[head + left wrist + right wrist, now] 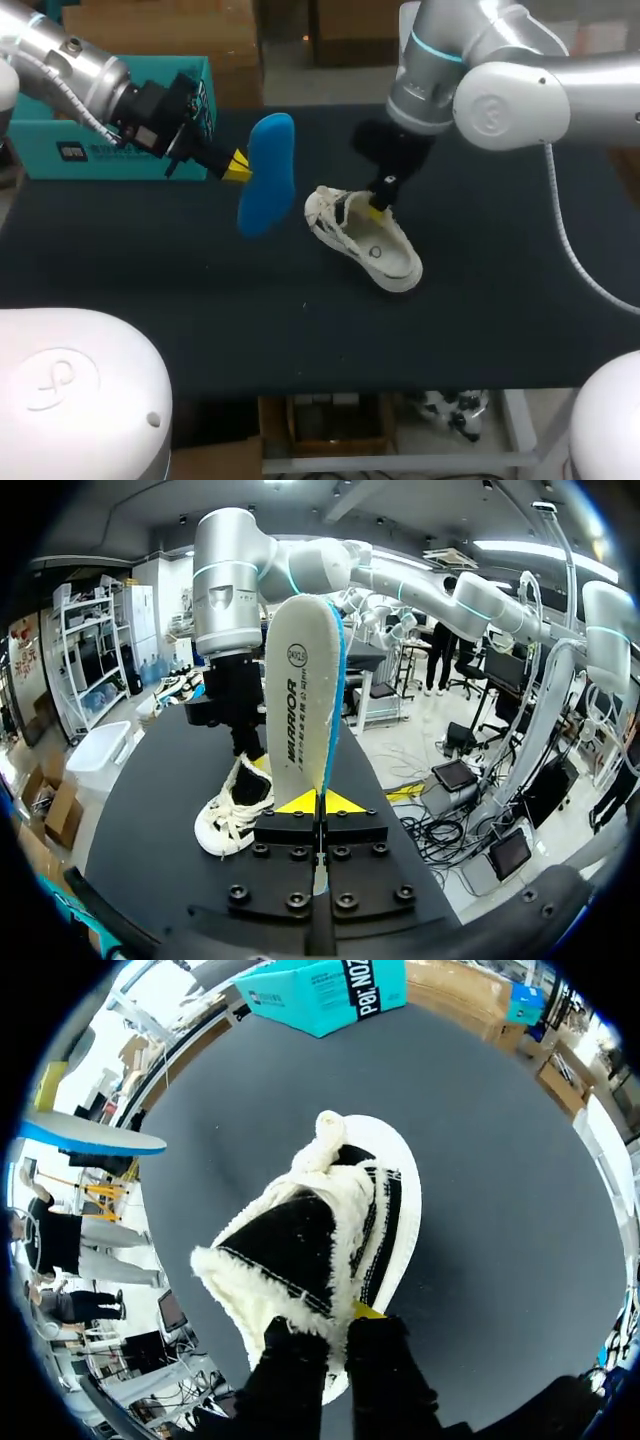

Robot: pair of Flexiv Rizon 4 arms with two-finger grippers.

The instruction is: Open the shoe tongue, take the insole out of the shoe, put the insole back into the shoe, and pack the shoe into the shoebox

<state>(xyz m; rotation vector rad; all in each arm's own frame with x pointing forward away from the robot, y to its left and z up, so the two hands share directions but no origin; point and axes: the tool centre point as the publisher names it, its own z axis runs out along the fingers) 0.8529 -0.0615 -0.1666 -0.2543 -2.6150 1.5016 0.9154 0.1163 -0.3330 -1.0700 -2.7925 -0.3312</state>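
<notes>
My left gripper is shut on the blue insole and holds it in the air, left of the shoe. In the left wrist view the insole stands upright between the yellow tips of the left gripper, pale underside showing. The white shoe lies on the dark table, laces toward the insole. My right gripper is down at the shoe's opening. In the right wrist view the right gripper pinches the side edge of the shoe's opening. The teal shoebox stands at the back left.
The black table runs wide to the front and right of the shoe. The shoebox stands near the far edge, behind my left arm. My right arm stands over the shoe, just to the right of the held insole.
</notes>
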